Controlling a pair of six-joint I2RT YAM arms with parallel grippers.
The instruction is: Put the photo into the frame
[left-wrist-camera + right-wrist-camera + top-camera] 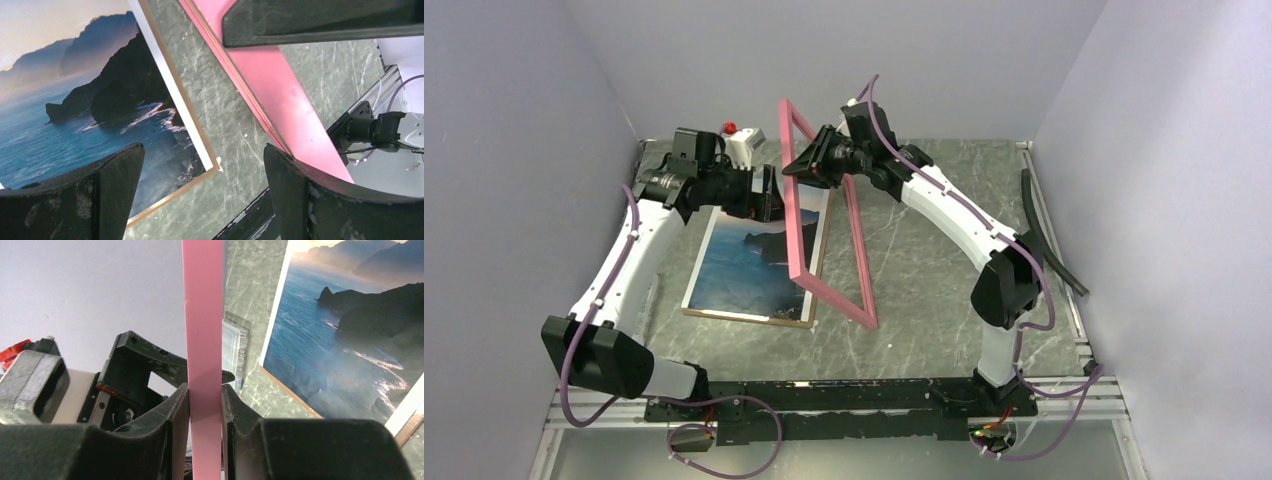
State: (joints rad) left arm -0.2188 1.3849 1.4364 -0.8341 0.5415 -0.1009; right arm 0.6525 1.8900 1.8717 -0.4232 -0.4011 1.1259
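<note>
Where the left gripper point(762, 195) and thin pink rectangular frame point(832, 297) cross it, you lose the far edge of the blue coastal paper photo point(746, 265). Photo lies flat beside the frame, long axis near-to-far, sky farthest. Frame is tilted with its right side low, right gripper point(205, 400) pinching it; left jaws spread.

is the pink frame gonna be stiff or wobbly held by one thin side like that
Likely stiff: the frame shows straight edges though the right claw pinches just one thin bar. Probably light, since that one pinch holds it tilted up. The smooth-looking bar might slip or pivot in the grip.
</note>
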